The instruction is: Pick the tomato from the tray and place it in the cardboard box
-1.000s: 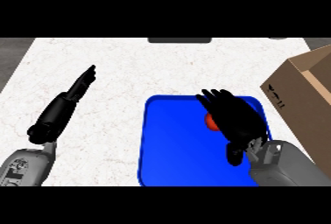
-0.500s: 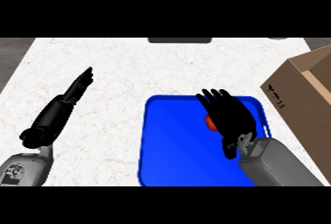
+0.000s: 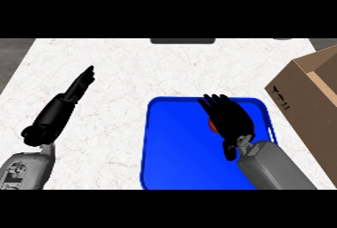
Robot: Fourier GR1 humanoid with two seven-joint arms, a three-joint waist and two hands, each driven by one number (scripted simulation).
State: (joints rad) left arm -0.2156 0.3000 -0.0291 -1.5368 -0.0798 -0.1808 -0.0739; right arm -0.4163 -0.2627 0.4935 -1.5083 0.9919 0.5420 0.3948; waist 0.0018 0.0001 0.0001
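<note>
tomato (image 3: 212,125) is seen as a small red patch on the blue tray (image 3: 178,147), toward the tray's 2 o'clock side, and most of it is hidden under the right hand (image 3: 229,119). the right hand is held over the tomato with its fingers (image 3: 216,103) spread out and mostly straight, pointed toward 11 o'clock, and its thumb hangs down toward 6 o'clock. it cannot be told if the tomato is touched by the hand. nothing is seen to be held in this hand. the grey right forearm (image 3: 273,167) is seen coming in from 5 o'clock across the tray. the cardboard box (image 3: 309,102) is placed at 3 o'clock from the tray, just beside it, with its top open. the left hand (image 3: 82,83) is seen far off at 9 o'clock from the tray, over the white counter (image 3: 132,67), well apart from everything. its fingers are held straight and close together, pointed toward 1 o'clock, and nothing is held in it. a dark flat thing (image 3: 183,41) is seen at the counter's far edge, at 12 o'clock.
</note>
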